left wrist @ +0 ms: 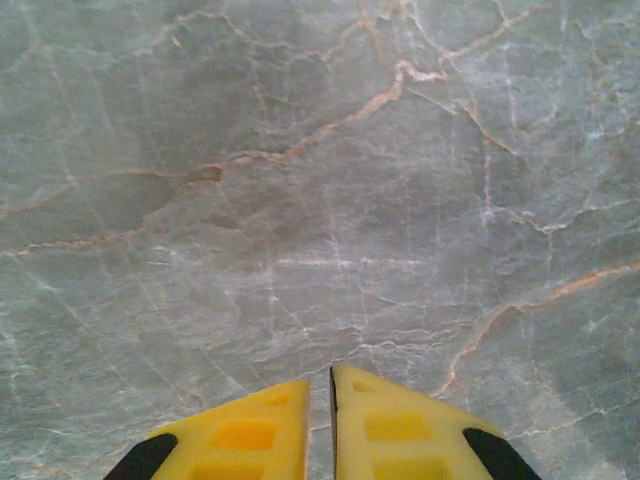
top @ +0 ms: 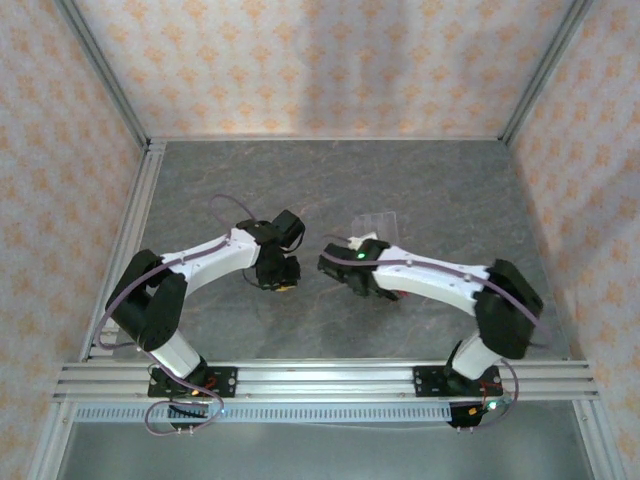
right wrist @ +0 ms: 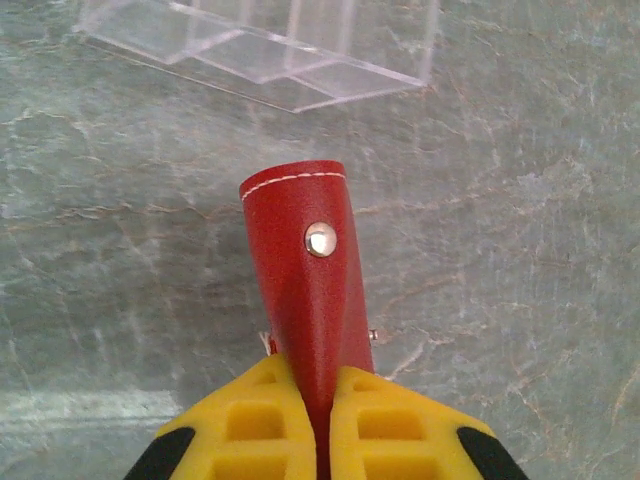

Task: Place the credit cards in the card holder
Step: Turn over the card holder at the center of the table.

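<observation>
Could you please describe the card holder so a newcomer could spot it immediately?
On the grey marble table, find the right arm's yellow jaws, just short of the clear rack. Pinched between them is the card holder: red, white stitching, a silver snap, unlike the colourless rack.

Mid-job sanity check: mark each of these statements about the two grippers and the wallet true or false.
1. The right gripper is shut on the red card holder. True.
2. The left gripper is holding something. False: its fingers are closed together with nothing between them, over bare table.
3. A clear slotted rack lies beyond the card holder in the right wrist view. True.
4. The card holder lies untouched on the table. False: it is pinched between the right gripper's fingers and sticks out ahead of them.
</observation>
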